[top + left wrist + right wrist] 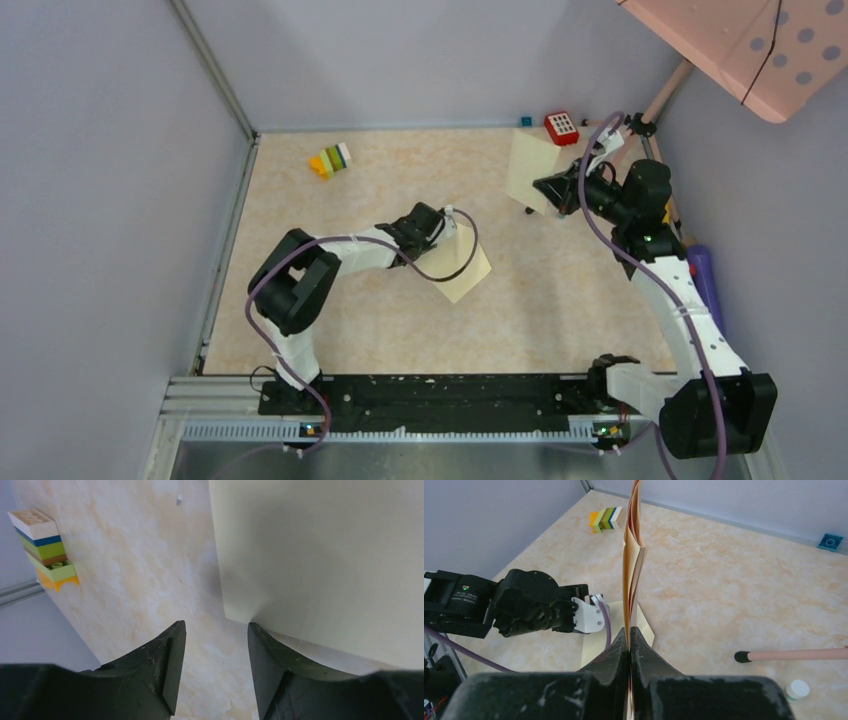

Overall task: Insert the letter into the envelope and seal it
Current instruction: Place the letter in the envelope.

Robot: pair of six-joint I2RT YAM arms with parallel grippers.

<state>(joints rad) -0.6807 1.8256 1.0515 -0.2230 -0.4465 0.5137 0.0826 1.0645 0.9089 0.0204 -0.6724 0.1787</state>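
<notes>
The pale cream envelope lies flat on the table near the middle. My left gripper is open and empty, low over the envelope's far-left edge. In the left wrist view the envelope fills the upper right, and the right fingertip of the gripper touches its corner. My right gripper is shut on the folded tan letter and holds it upright above the table at the back right. In the right wrist view the letter stands edge-on out of the shut gripper, with the envelope below.
A stack of coloured bricks lies at the back left. A red keypad-like block and a small blue brick sit at the back wall. A pink rod with a black tip and a white cap lie below my right gripper.
</notes>
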